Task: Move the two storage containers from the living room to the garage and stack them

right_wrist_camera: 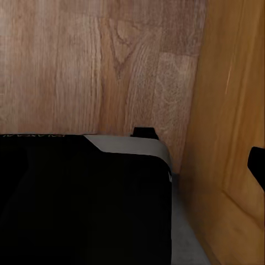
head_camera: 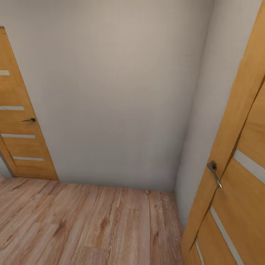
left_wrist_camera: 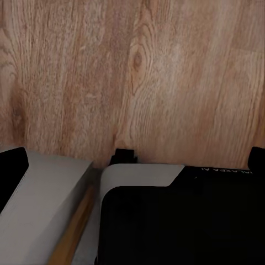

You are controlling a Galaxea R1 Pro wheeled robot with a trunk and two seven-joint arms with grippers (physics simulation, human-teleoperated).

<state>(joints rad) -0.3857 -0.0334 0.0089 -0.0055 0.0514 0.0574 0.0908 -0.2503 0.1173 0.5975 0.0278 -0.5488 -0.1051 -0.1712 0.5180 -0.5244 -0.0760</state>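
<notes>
The two storage containers are out of view, and so is the garage. In the left wrist view my left gripper [left_wrist_camera: 134,164] is open, one black fingertip [left_wrist_camera: 12,170] at each side edge and wood-plank flooring [left_wrist_camera: 143,72], my own base [left_wrist_camera: 182,221], a pale wall and a strip of orange-brown wood between them. My right gripper [right_wrist_camera: 138,165] also looks open with nothing in it. One of its fingertips [right_wrist_camera: 257,165] shows beside a wooden door [right_wrist_camera: 232,110], and the other is lost against my dark base [right_wrist_camera: 83,204].
I face a hallway corner of plain pale wall [head_camera: 110,92]. A slatted wooden door [head_camera: 22,140] stands at the left. Another wooden door [head_camera: 235,165], with a metal handle [head_camera: 214,173], is close on my right. Light wood-plank flooring [head_camera: 84,221] lies ahead.
</notes>
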